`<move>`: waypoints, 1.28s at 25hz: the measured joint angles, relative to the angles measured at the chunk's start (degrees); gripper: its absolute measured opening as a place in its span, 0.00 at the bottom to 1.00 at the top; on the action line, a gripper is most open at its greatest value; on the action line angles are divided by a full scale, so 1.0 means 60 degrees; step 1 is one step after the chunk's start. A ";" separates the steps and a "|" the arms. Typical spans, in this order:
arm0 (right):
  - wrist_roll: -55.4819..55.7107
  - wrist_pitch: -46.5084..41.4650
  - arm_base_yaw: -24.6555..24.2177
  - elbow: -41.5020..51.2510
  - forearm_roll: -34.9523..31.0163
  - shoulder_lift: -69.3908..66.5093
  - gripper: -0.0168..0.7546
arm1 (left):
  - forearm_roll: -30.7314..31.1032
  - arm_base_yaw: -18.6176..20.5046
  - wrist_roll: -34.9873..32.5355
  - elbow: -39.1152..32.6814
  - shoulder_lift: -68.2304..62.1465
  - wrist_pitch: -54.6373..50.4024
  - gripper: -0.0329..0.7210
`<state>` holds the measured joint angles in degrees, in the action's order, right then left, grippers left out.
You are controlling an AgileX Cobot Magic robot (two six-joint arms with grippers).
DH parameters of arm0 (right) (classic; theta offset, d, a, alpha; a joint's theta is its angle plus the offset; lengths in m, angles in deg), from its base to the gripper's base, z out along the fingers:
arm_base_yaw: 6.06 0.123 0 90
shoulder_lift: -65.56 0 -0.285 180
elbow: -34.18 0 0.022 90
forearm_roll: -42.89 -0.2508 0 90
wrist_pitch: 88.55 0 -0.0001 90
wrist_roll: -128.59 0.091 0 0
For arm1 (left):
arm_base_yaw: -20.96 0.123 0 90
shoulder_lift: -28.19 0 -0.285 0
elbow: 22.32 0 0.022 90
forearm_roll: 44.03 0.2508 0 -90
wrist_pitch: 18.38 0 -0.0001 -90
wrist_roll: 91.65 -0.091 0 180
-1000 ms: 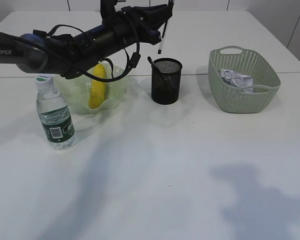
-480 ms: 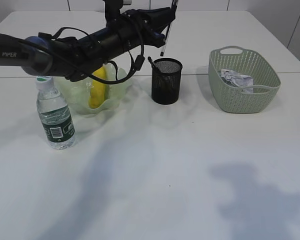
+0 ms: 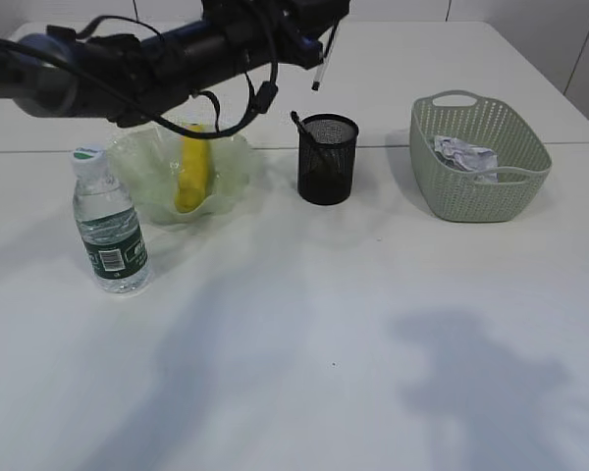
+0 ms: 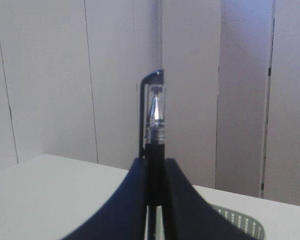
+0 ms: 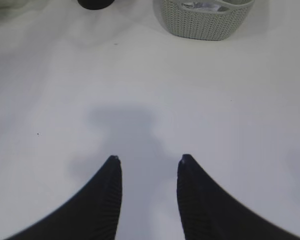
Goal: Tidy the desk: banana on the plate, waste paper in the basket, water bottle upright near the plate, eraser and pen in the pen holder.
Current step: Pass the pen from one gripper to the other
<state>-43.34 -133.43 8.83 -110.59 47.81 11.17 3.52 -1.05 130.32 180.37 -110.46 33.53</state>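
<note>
The left hand [image 3: 319, 25] pinches the pen [image 3: 321, 61], held above the holder [image 3: 327, 158] with its tip pointing up and clear of the rim. In the left wrist view the fingers [image 4: 127, 200] close on the pen [image 4: 154, 130] barrel. The holder stands near the worktop's [image 3: 304, 363] far edge, middle, with a dark item leaning inside. The banana [image 3: 192, 169] lies on the plate [image 3: 234, 177] toward the far-left corner. The bottle [image 3: 108, 222] stands upright just beside the plate, nearer the left edge. The basket [image 3: 476, 157] sits toward the far-right corner, with paper [image 3: 462, 155] inside. The right hand [image 5: 147, 160] hovers spread above bare worktop, holding nothing.
</note>
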 joint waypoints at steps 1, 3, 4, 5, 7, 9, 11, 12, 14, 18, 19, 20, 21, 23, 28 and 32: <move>-0.0027 0.0000 0.0000 -0.0047 -0.0015 0.0000 0.39 | 0.0059 0.0016 0.0069 -0.0094 0.0180 -0.0041 0.08; -0.0064 0.0000 0.0000 -0.0176 -0.0015 -0.0015 0.39 | 0.0093 0.0053 0.0172 -0.0527 0.0658 -0.0153 0.08; -0.0084 0.0000 0.0000 -0.0252 -0.0020 -0.0015 0.39 | 0.0093 0.0067 0.0172 -0.0780 0.0856 -0.0222 0.08; -0.0103 0.0000 0.0000 -0.0312 -0.0037 -0.0015 0.39 | 0.0093 0.0073 0.0115 -0.1118 0.1099 -0.0240 0.08; -0.0142 0.0044 0.0000 -0.0359 -0.0063 -0.0015 0.39 | 0.0093 0.0073 -0.0089 -0.1871 0.1634 -0.0281 0.08; -0.0249 0.0095 0.0000 -0.0365 -0.0275 -0.0015 0.39 | -0.0013 0.0073 -0.0260 -0.2564 0.2185 -0.0489 0.08; -0.0665 0.0234 0.0000 -0.0365 -0.0724 -0.0015 0.39 | -0.0124 0.0073 -0.0397 -0.3248 0.2844 -0.0658 0.08; -0.0915 0.0339 0.0000 -0.0365 -0.1061 -0.0015 0.39 | -0.0164 0.0073 -0.0507 -0.3615 0.3138 -0.0740 0.08; -0.1628 0.0557 0.0000 -0.0365 -0.1812 -0.0015 0.39 | -0.0206 0.0073 -0.0688 -0.4338 0.3862 -0.0923 0.08; -0.3342 0.1035 0.0000 -0.0365 -0.3713 -0.0015 0.39 | -0.0542 0.0073 -0.0865 -0.5649 0.5253 -0.1036 0.07; -0.3744 0.1152 0.0000 -0.0365 -0.4221 -0.0015 0.39 | -0.0670 0.0073 -0.0927 -0.6003 0.5547 -0.1036 0.07; -0.4233 0.1221 0.0000 -0.0365 -0.4651 -0.0015 0.39 | -0.0819 0.0073 -0.1029 -0.6358 0.5891 -0.1036 0.07; -0.4738 0.1304 0.0000 -0.0365 -0.5163 -0.0015 0.39 | -0.0945 0.0073 -0.1158 -0.6707 0.6227 -0.1055 0.07; -0.5658 0.1393 0.0000 -0.0365 -0.6153 -0.0062 0.39 | -0.1302 0.0036 -0.1449 -0.7309 0.6816 -0.1055 0.07; -0.8654 0.1478 0.0000 -0.0365 -0.8895 -0.0532 0.39 | -0.1902 -0.0229 -0.1685 -0.8505 0.8114 -0.0986 0.07; -1.1727 0.1518 0.0000 -0.0365 -1.1818 -0.1124 0.42 | -0.2250 -0.0647 -0.1829 -0.9150 0.8803 -0.0949 0.07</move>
<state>-113.70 -124.32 8.83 -112.78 -23.10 4.42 -9.98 -4.92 119.35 125.47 -57.64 27.84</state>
